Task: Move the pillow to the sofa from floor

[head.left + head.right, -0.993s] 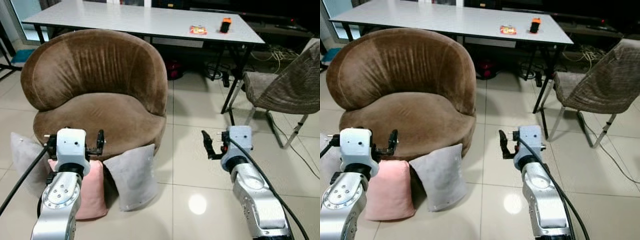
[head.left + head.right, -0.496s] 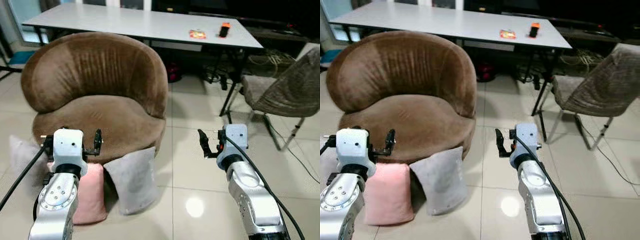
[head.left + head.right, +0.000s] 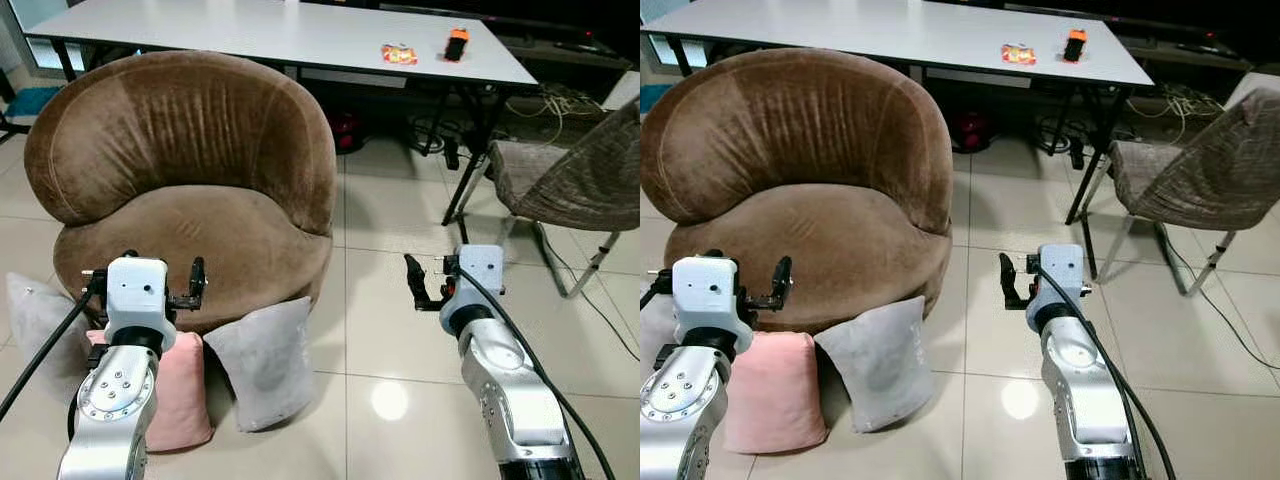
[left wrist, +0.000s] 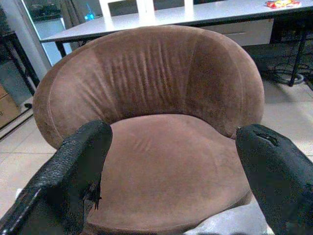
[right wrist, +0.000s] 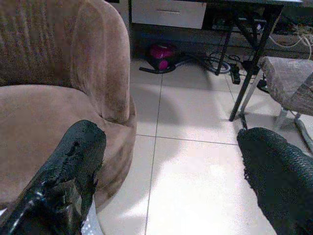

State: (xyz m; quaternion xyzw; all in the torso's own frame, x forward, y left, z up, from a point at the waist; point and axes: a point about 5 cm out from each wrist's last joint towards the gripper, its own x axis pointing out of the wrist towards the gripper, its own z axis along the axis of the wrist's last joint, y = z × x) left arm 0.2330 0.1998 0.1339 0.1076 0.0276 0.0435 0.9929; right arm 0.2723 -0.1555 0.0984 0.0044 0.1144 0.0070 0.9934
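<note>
1. Counter [image 3: 280, 30]: long, flat, white top on dark legs, standing behind the sofa.
2. Sofa [image 3: 190, 190]: round brown tub armchair in velvety, ribbed upholstery; curved back, shallow seat. This is the landmark.
3. Chair [image 3: 570, 180]: grey woven fabric on thin metal legs, well apart from the sofa on its right.
4. Grey pillow [image 3: 262, 362]: square, soft cloth, on the tiled floor [image 3: 390, 300], standing on edge and leaning against the sofa's front base; long axis tilted upward.
5. Pink pillow [image 3: 180, 395]: plush, upright on the floor, just beside the grey pillow, against the sofa front.
6. Third pillow [image 3: 35, 320]: pale grey, on the floor at the sofa's left front.
7. Left claw [image 4: 171, 171]: fingers spread wide, holding nothing, raised before the sofa seat above the pink pillow.
8. Right claw [image 5: 171, 181]: fingers spread wide, holding nothing, over the floor to the right of the sofa.
</note>
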